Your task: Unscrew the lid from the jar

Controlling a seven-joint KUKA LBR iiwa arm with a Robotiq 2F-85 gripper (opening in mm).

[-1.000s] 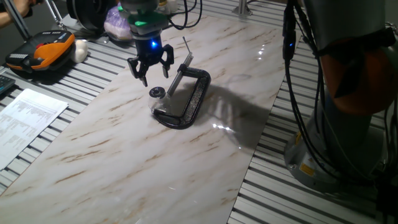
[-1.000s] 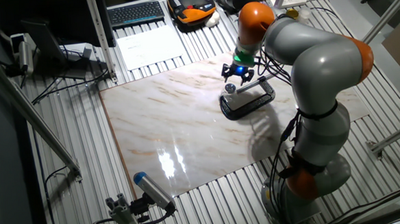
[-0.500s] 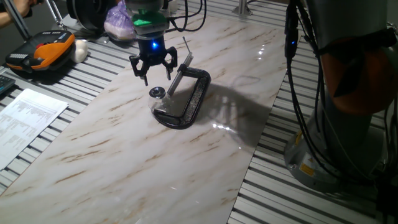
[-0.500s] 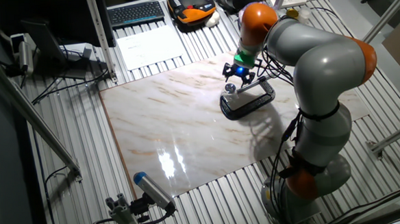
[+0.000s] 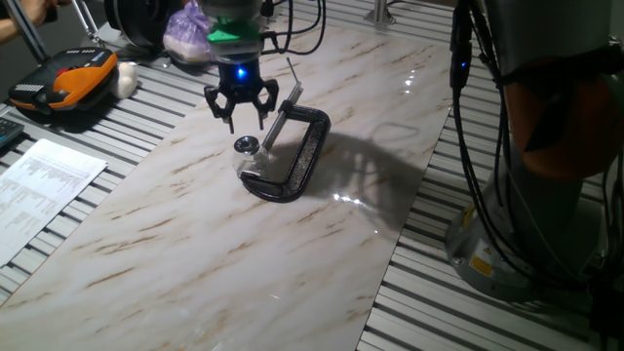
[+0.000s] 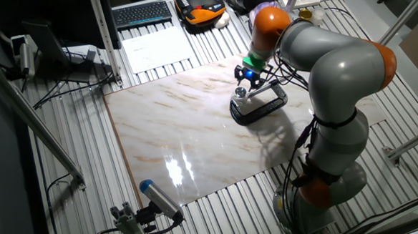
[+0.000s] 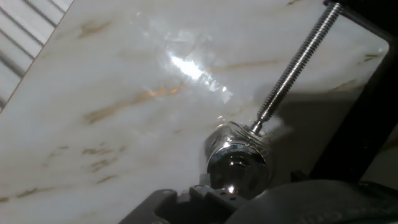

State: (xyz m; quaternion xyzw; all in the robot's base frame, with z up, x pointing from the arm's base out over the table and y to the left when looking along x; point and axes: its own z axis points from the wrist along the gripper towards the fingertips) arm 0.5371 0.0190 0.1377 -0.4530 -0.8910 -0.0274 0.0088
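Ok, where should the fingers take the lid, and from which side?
Grip the lid by its round rim, coming straight down from above: it faces up on the jar, which the C-clamp pins. The gripper hangs above, open. Set the fingers clear of the clamp screw.

Shiny lid (image 7: 238, 167) beside clamp screw (image 7: 295, 65)
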